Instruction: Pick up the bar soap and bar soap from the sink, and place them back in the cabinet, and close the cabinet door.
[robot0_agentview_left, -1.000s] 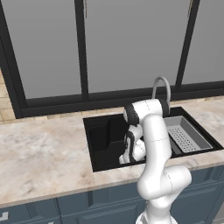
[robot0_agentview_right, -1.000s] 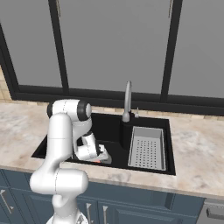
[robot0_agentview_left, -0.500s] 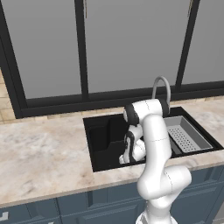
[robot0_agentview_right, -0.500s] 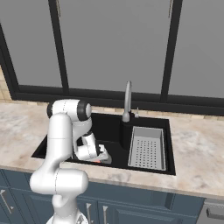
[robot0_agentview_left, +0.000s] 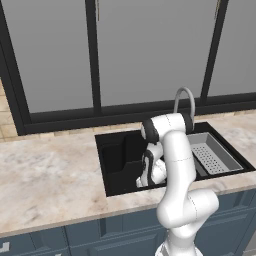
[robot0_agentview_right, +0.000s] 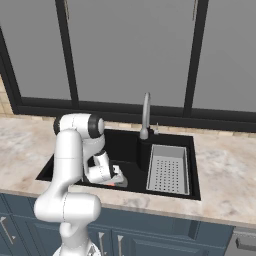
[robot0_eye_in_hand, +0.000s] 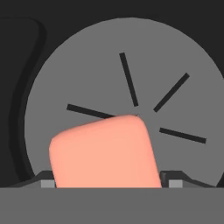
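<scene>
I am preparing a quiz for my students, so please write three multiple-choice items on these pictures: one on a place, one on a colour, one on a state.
1. The bar soap lies over: A the draining tray; B the counter; C the drain.
2. The bar soap is: A salmon; B green; C white.
3. The arm is: A stretched to the window; B bent down into the sink; C folded above the tap.
C: the hand view shows the grey drain under it. A: its colour is plain there. B: both base views show it.

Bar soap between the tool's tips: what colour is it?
Salmon pink, plain. The bar soap shows best in the hand view, over the grey drain.
</scene>
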